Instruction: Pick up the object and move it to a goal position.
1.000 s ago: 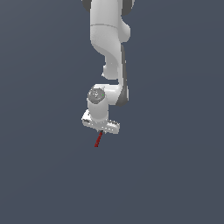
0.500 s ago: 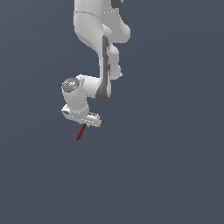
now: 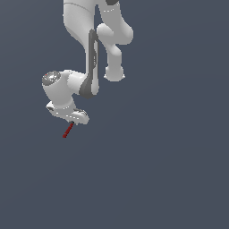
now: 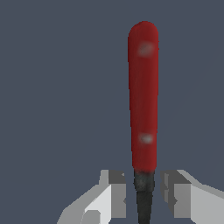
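The object is a thin red rod (image 3: pixel 68 130) with a short black tip. It hangs slanted down from my gripper (image 3: pixel 72 122) in the exterior view, well towards that view's left. In the wrist view the red rod (image 4: pixel 143 96) sticks out away from the gripper (image 4: pixel 143 189), and its black tip (image 4: pixel 143 194) sits between the two light grey fingers (image 4: pixel 114 194). The gripper is shut on the black tip and holds the rod in the air. No goal marker shows in either view.
The white arm (image 3: pixel 89 53) reaches down from the top of the exterior view. Behind and around it there is only a plain dark grey-blue background.
The arm has swung towards the exterior view's left, carrying the rod with it. The rod stays held in the same way.
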Controlling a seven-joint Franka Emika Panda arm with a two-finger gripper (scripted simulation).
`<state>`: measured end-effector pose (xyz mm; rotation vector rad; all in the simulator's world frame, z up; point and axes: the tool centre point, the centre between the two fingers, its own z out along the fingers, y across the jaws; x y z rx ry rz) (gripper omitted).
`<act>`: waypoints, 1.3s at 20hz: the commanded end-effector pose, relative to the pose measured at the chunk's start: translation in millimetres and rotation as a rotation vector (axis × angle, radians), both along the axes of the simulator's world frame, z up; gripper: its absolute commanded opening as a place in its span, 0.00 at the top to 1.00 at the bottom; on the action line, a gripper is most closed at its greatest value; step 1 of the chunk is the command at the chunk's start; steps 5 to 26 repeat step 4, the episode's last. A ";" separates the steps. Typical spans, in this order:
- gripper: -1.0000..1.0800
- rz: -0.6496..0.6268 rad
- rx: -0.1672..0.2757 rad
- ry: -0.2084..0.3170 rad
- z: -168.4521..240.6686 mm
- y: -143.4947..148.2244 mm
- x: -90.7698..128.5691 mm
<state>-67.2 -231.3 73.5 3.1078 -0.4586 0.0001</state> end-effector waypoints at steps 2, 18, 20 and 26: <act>1.00 0.002 0.000 0.000 3.4 -9.8 -1.2; 1.00 0.002 0.000 0.000 3.8 -11.1 -1.1; 1.00 0.002 0.000 0.000 3.8 -11.1 -1.1; 1.00 0.002 0.000 0.000 3.8 -11.1 -1.1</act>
